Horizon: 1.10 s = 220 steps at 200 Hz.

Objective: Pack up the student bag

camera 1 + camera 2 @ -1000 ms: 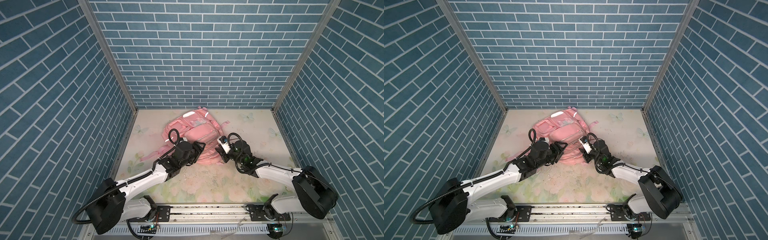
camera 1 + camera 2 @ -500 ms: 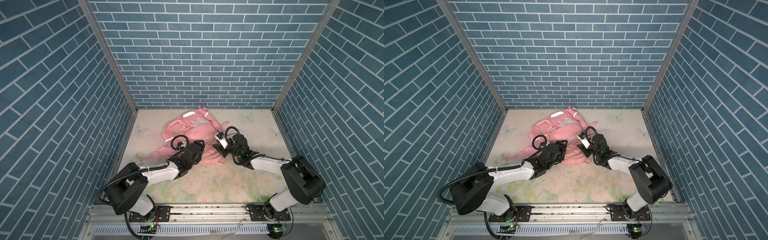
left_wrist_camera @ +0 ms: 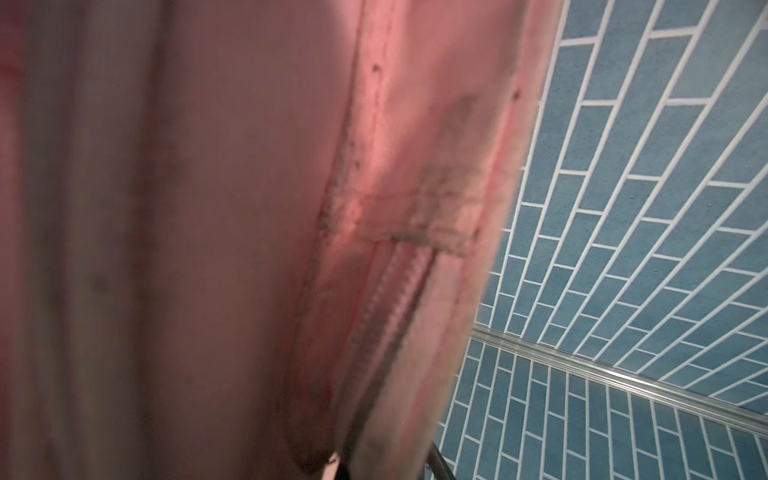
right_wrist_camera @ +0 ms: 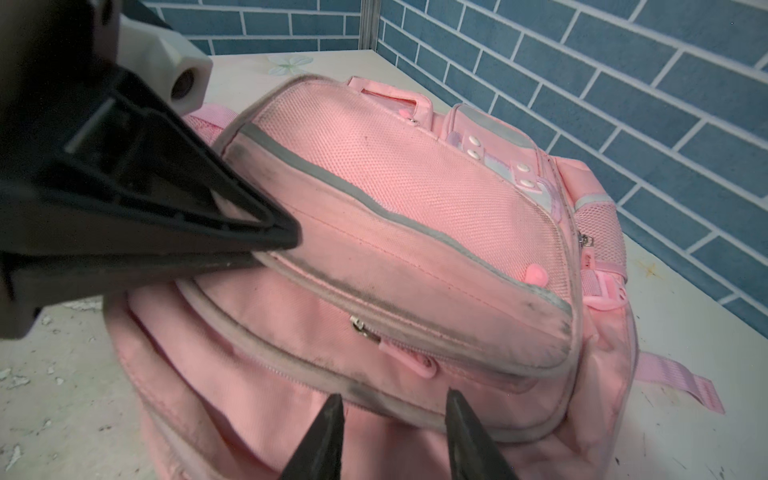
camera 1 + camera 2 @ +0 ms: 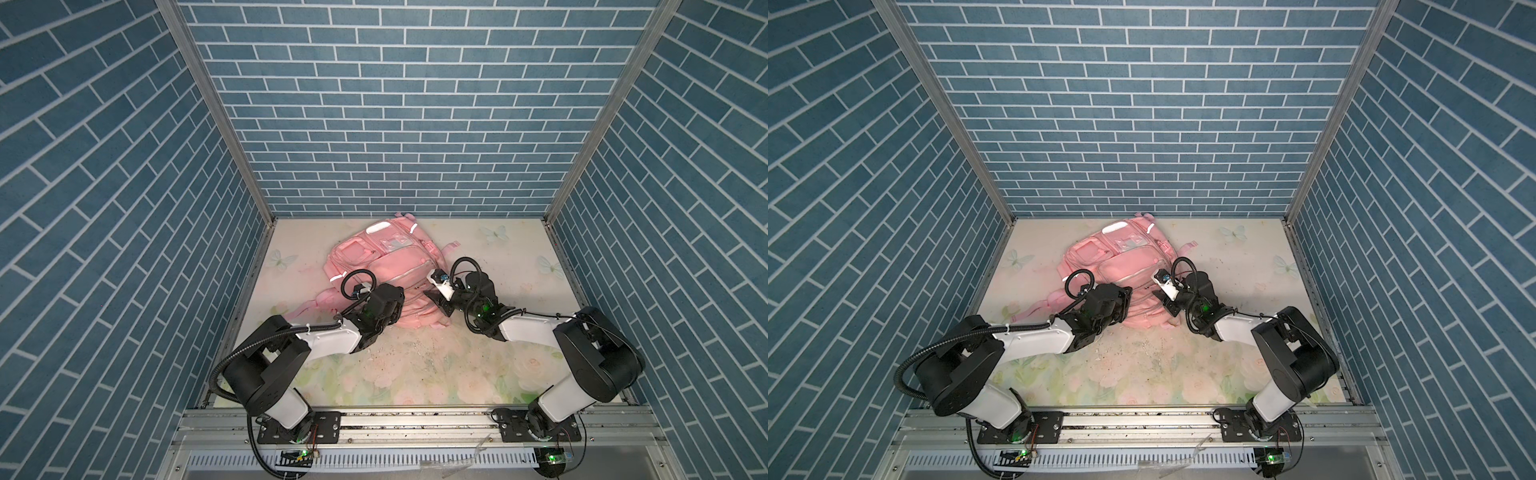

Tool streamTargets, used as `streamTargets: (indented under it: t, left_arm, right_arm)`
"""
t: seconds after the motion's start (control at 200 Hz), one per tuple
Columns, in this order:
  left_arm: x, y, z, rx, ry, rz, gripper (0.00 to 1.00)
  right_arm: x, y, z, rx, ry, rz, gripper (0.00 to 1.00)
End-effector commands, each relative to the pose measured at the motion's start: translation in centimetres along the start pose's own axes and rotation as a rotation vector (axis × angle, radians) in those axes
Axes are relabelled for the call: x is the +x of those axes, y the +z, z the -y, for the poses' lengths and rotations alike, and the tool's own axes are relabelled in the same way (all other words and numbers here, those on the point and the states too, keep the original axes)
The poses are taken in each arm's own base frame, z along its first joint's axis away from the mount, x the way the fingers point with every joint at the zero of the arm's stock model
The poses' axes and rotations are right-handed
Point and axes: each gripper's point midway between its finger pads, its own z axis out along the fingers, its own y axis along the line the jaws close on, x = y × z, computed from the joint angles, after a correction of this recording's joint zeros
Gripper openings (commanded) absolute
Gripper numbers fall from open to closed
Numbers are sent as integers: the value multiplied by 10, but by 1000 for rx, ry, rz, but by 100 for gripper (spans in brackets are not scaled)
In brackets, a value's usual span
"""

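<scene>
- In both top views: student bag [image 5: 386, 266] lying flat on the floral table [image 5: 415, 374], front pockets up, its near end lodged between the left gripper [image 5: 395, 301] and the right gripper [image 5: 438, 302], the rest stretching away ahead of both.
- Long axis running from the grippers toward the back wall, with the carry handle at the end farthest from them and the base end nearest. One strap [image 5: 320, 301] trailing out on the outer side of the left gripper.
- Nothing loose to pack in sight around either gripper, only crumbs [image 5: 415, 353] behind them.
- Left wrist view: blurred pink cloth of the bag [image 3: 208, 208] right up against the lens, zip teeth [image 3: 395, 311] running close by. Own jaws almost out of frame, so impossible to tell their state from here.
- Right wrist view: right gripper [image 4: 395, 399] with jaws apart and holding nothing, tips poised over the grey-piped seam at the bag's base end. Zip slider [image 4: 359, 326] just ahead of them.
- Same view: left gripper [image 4: 286, 243] with jaws together, seemingly pinching the piped rim of the front pocket, off to one side of the right gripper's tips.
- Judged progress: early. All visible zips apparently closed and no view inside, so opening a compartment, loading and closing probably all left to do.
</scene>
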Motion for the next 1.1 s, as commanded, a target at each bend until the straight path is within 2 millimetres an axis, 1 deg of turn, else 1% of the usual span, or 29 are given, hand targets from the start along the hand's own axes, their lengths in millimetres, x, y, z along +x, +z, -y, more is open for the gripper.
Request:
streamTargets:
  t: [0.0, 0.11, 0.19, 0.28, 0.375, 0.435, 0.59, 0.695, 0.76, 0.9, 0.95, 1.01, 1.095]
  left_arm:
    - [-3, -1, 24, 65, 13, 1, 0]
    - [-1, -8, 37, 87, 25, -9, 0]
    - [3, -11, 49, 101, 55, -33, 0]
    - [8, -16, 56, 113, 71, -61, 0]
    - [8, -24, 59, 132, 56, -76, 0]
    - [7, -30, 62, 145, 49, -80, 0]
    - [1, -45, 65, 158, 59, -86, 0]
    - [-2, -51, 61, 159, 51, -100, 0]
    - [-2, -55, 62, 170, 43, -110, 0]
    - [0, -55, 68, 189, 55, -151, 0]
    - [2, -53, 69, 190, 68, -172, 0]
    - [3, -52, 67, 186, 78, -188, 0]
    - [3, -53, 64, 183, 84, -202, 0]
  right_arm:
    - [-13, 1, -1, -8, -77, 85, 41]
    - [-17, 0, -3, -10, -86, 120, 42]
    - [-22, -3, 2, 25, -88, 148, 42]
    - [-28, -6, 5, 43, -98, 174, 42]
    - [-25, -1, 5, 31, -84, 142, 42]
    - [-25, -1, 7, 33, -58, 138, 40]
    - [-26, -3, -2, -16, 5, 154, 35]
    - [-24, 2, -10, -74, 56, 140, 33]
    - [-21, 6, -17, -126, 88, 119, 32]
    - [-19, 11, -36, -257, 143, 105, 33]
    - [-22, 11, -41, -299, 142, 105, 33]
    - [-29, 7, -44, -324, 141, 126, 34]
    - [-35, 4, -42, -335, 156, 151, 36]
